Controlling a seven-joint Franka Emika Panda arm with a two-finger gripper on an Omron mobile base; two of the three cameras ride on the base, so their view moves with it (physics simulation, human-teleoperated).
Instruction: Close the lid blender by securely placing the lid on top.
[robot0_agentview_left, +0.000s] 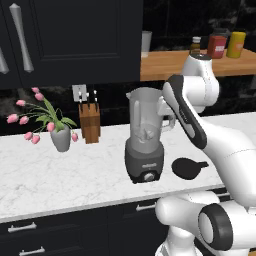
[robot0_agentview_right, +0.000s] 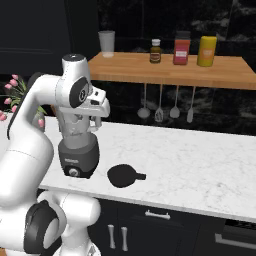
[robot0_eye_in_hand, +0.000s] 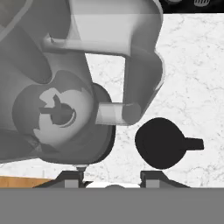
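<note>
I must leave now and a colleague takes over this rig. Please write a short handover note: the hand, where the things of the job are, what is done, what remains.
Hand: empty, up beside the jar's mouth, looking down on jar and lid; whether its jaws are open I cannot tell.
Tall clear plastic blender jar on dark grey motor base: upright on the white marble counter, mouth uncovered.
Flat round black lid with short tab: lying on the counter beside the base, apart from it.
Done: nothing; lid not yet grasped.
Left: pick up the lid, seat it on the jar.
</note>
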